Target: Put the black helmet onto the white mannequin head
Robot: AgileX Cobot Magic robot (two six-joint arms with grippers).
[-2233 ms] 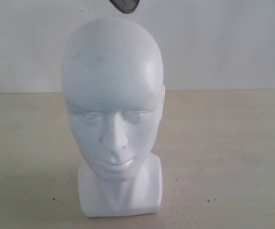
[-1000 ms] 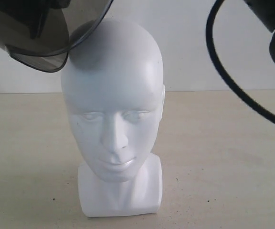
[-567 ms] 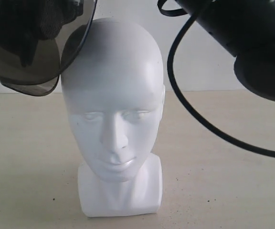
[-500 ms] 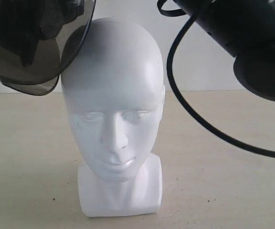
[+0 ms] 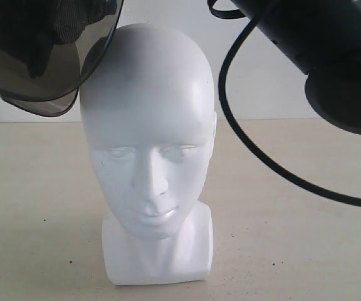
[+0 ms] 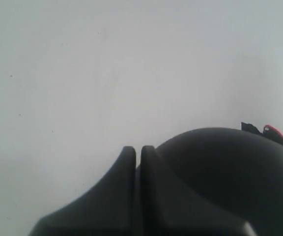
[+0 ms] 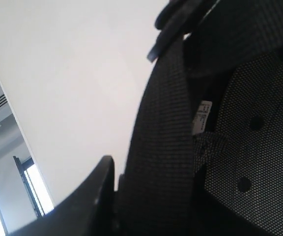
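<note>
The black helmet [image 5: 39, 56] hung in the air up and to the left of the white mannequin head [image 5: 148, 125]. It was tilted, and the rim of its smoky visor [image 5: 42, 94] overlapped the left side of the crown in the exterior view; whether the two touched could not be told. The head stood upright on its squarish base in the middle of the tabletop [image 5: 306, 219], facing the camera.

The right end effector [image 7: 113, 177] appeared clamped on the helmet's padded rim. One finger showed on the outside of it, while the other showed on the inside, in front of the lining. The left end effector [image 6: 137, 150] had its fingers pressed together with nothing seen between them, just beside the helmet's dome.

To do this step well, the helmet probably needed to travel right until its opening sat squarely above the crown. It would then need levelling so the visor faced the same way as the face, and lowering straight down. Coming in from the side risked the visor or rim catching the temple and tipping the head, since nothing was seen holding the base.

The right arm [image 5: 331, 56] filled the upper right, and its cable [image 5: 256, 150] looped down just beside the head's right side, so it could snag there. No other loose object showed on the tabletop.
</note>
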